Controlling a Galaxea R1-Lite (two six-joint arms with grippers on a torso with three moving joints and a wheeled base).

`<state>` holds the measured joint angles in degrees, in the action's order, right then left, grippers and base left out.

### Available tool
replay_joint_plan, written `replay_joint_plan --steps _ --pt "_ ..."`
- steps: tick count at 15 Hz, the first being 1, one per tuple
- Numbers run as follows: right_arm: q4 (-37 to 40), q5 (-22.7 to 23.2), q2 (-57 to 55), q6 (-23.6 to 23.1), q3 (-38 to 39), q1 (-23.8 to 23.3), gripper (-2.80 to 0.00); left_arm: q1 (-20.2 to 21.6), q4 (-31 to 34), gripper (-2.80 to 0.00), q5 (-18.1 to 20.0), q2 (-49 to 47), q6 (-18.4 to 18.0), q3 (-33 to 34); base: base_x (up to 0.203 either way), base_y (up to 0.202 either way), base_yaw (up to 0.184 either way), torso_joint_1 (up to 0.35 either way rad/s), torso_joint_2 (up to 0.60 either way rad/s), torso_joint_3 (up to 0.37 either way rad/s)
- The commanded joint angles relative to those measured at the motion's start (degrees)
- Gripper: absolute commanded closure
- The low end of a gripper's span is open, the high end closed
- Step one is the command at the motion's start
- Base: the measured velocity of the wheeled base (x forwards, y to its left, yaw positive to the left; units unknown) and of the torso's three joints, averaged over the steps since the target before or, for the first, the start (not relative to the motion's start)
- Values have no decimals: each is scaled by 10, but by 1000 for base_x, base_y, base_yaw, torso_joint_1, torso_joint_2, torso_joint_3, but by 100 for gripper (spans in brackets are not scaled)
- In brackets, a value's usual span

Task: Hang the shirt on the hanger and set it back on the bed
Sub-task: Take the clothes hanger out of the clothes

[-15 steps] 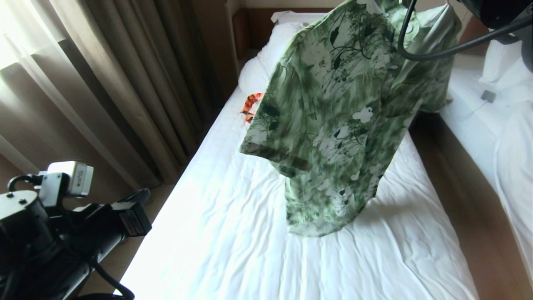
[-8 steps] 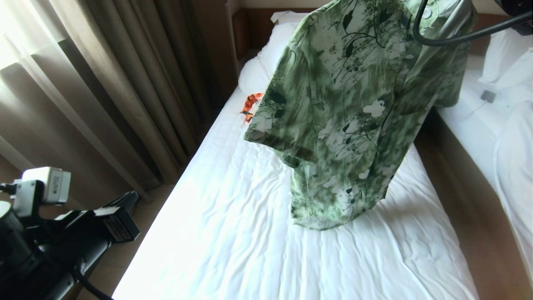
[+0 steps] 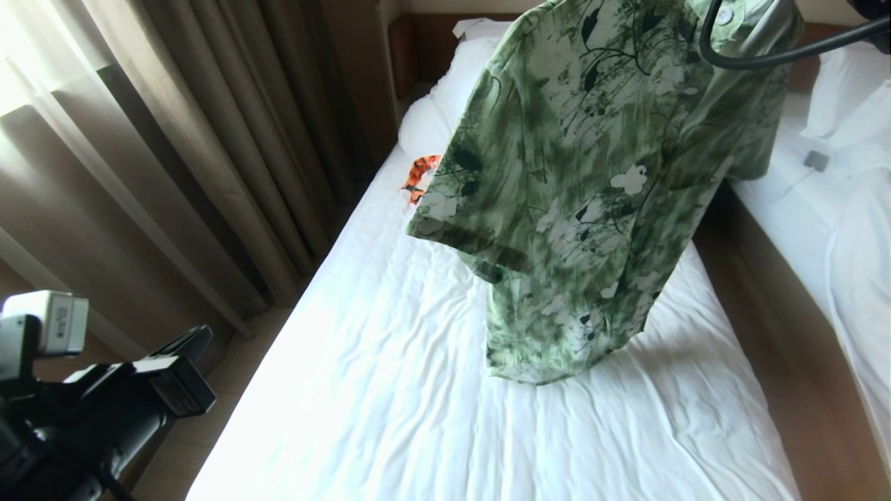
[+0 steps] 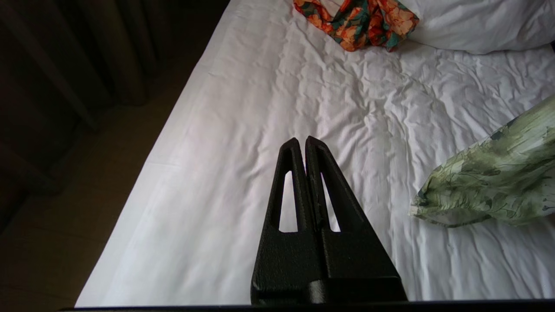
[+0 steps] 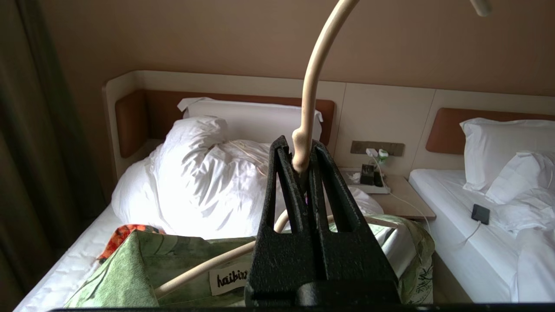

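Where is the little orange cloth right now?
The orange patterned cloth lies on the bed, up near the headboard end, right beside the bunched white duvet. In the head view it peeks out behind the hanging shirt, on the robot's left.

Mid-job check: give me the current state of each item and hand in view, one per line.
shirt: on the hanger, hanging above the bed, hem near the sheet.
hanger: upright, gripped at the base of its hook.
right hand: shut on the hanger.
left hand: shut, empty, over the bed's edge.
bed: sheet wrinkled, duvet bunched at the head.
orange patterned garment: crumpled beside the duvet.
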<state>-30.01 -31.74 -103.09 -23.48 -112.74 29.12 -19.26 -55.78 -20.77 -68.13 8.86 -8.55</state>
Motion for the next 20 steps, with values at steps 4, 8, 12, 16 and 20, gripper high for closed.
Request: replay_joint_plan --steps 4,8,12,16,20 --pt "-2 -2 6 -2 2 1 0 -1 -4 0 1 2 2 4 0 0 0 0 0 0" --pt "0 -2 6 -2 2 2 0 -1 -4 0 3 4 1 -2 0 0 0 0 0 0" --pt "32 -12 9 -2 3 13 0 -21 -2 0 47 -2 -1 -42 0 0 0 0 0 0" --pt "91 -11 22 -2 3 19 0 -90 58 0 71 -9 -30 -142 0 0 0 0 0 0" --pt "97 -13 -1 1 5 24 0 -221 137 0 66 -56 -35 -272 0 0 0 0 0 0"
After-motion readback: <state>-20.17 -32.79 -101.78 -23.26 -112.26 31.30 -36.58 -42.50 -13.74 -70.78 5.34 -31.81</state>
